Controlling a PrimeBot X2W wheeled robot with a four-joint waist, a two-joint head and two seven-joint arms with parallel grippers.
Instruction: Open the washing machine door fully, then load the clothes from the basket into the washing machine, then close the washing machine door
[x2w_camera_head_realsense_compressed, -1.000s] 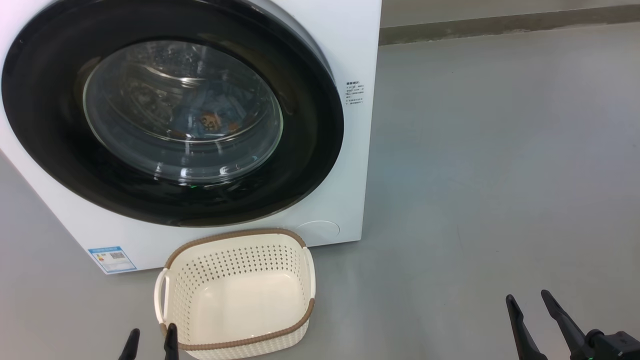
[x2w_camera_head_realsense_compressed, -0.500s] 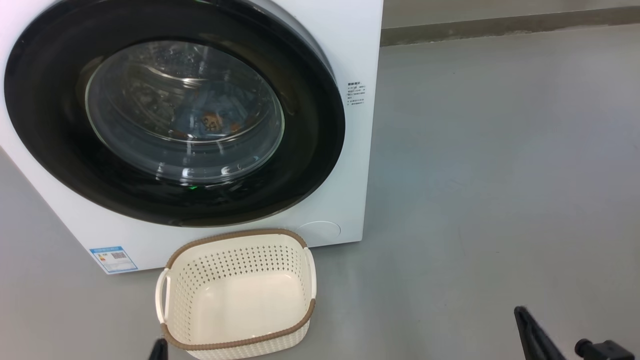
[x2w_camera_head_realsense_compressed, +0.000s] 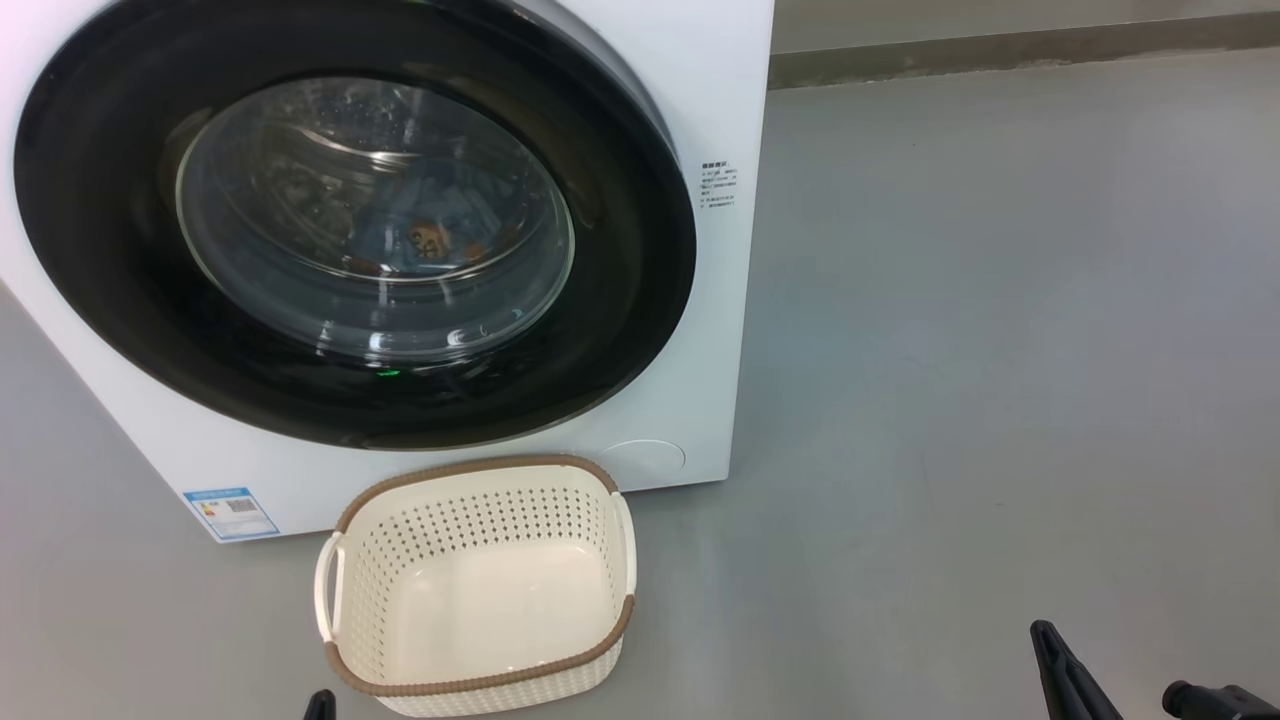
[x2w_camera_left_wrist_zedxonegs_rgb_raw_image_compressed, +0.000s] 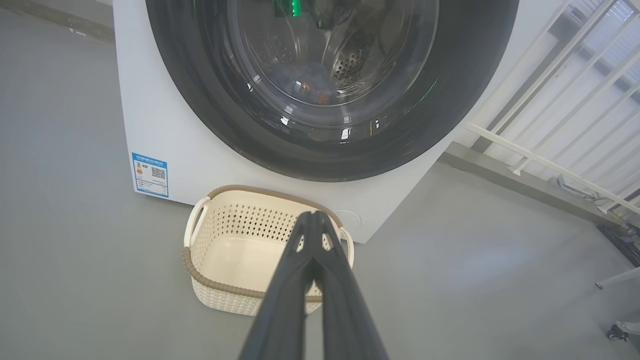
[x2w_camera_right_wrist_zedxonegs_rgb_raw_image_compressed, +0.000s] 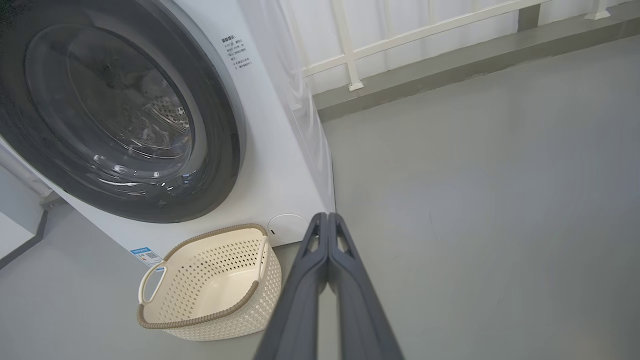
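Washing machine door (x2w_camera_head_realsense_compressed: 620, 300) reads shut. Clothes (x2w_camera_head_realsense_compressed: 425, 240), prob. all, lie behind its glass. Basket (x2w_camera_head_realsense_compressed: 480, 520) sits empty on floor at machine front. Left gripper (x2w_camera_left_wrist_zedxonegs_rgb_raw_image_compressed: 312, 220), right gripper (x2w_camera_right_wrist_zedxonegs_rgb_raw_image_compressed: 327, 220): fingers (x2w_camera_left_wrist_zedxonegs_rgb_raw_image_compressed: 292, 290) pressed together, holding nothing. From your fingers, door lies ahead, up-left; left arm nearer.

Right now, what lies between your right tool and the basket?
Just bare grey floor. In the head view nothing stands between the right tool and the basket.

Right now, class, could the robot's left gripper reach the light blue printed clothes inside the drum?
Probably not: the round black-rimmed glass door stands shut between the left gripper and those clothes.
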